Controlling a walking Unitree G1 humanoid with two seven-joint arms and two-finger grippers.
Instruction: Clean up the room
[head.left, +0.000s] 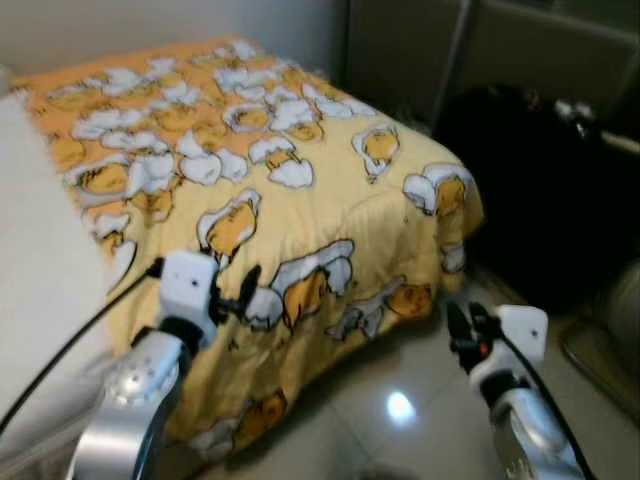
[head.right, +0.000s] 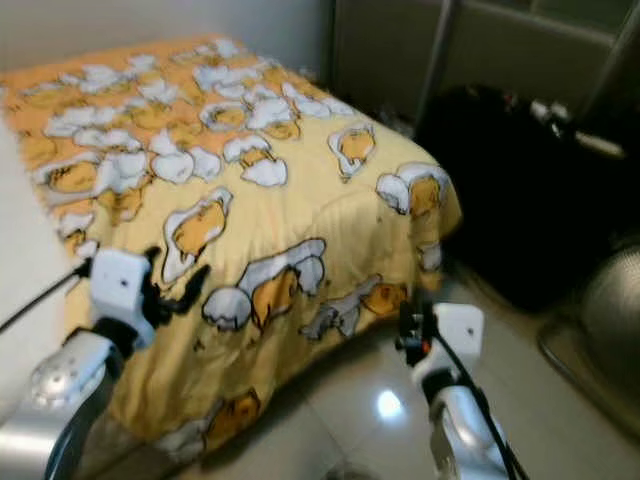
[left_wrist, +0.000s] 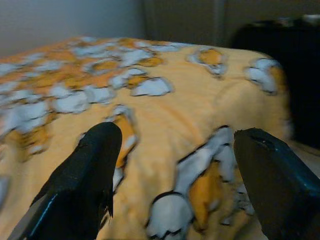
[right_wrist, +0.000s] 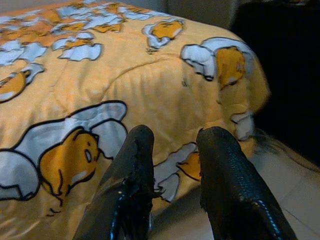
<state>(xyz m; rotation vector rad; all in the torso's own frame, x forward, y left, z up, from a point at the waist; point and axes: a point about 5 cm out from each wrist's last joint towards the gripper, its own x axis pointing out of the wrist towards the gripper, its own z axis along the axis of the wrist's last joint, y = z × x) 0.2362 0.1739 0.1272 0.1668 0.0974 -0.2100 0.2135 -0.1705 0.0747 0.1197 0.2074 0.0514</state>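
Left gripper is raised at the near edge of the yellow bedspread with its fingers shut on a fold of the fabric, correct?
Not quite. The left gripper is raised at the near edge of the yellow bedspread, but its fingers are spread open and hold nothing; the left wrist view shows this.

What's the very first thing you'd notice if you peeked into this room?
The big yellow blanket with white-and-orange cartoon characters, spread over the bed and hanging down its side toward the shiny tiled floor. Next come the robot's two arms up front: the left gripper open right before the blanket's hanging side, the right gripper above the floor near the bed's corner. A dark bag sits in the shade beyond that corner.
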